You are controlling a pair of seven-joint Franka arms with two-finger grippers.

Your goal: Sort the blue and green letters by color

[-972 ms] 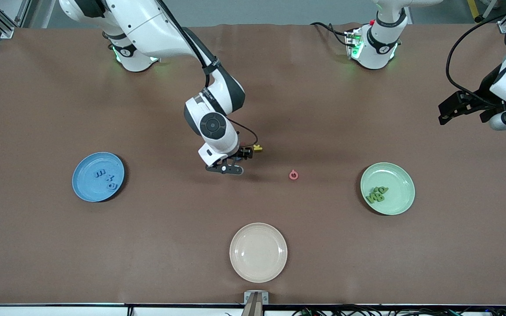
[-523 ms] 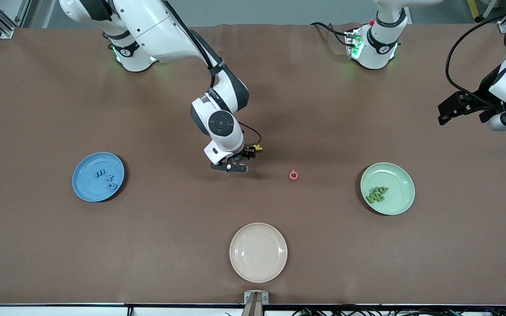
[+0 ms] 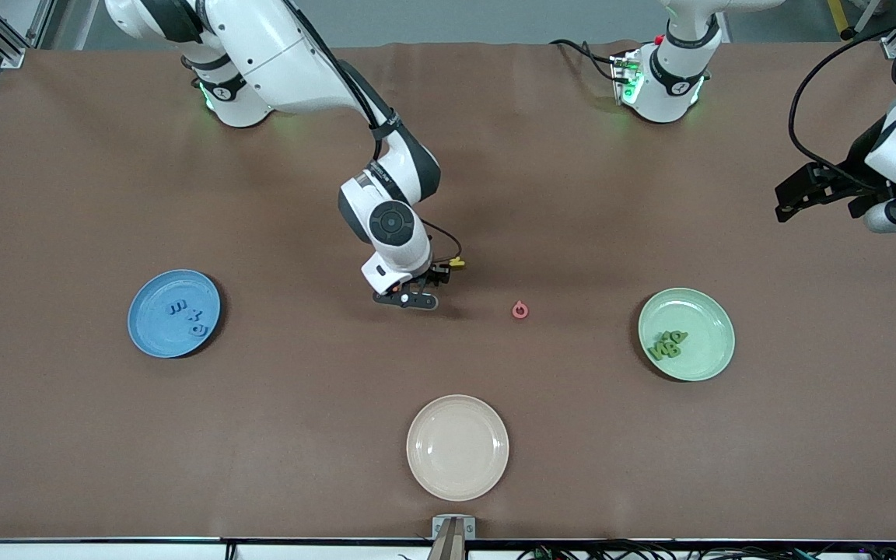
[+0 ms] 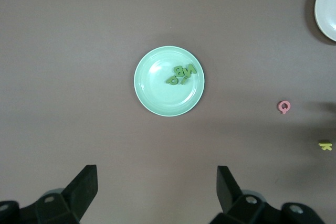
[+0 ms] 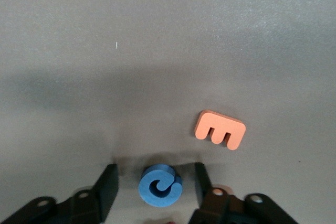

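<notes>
Here right gripper (image 5: 155,182) straddles blue letter (image 5: 160,185), ungripped; left gripper (image 4: 157,187) spread wide, waiting.

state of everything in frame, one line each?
right gripper: down at the table, fingers either side of blue letter, not yet clamped
blue letter: flat on table, between the fingers
orange letter: flat on table, loose
left gripper: open, waiting above green plate
green plate: holds green letters
blue plate: holds three blue letters
beige plate: empty
</notes>
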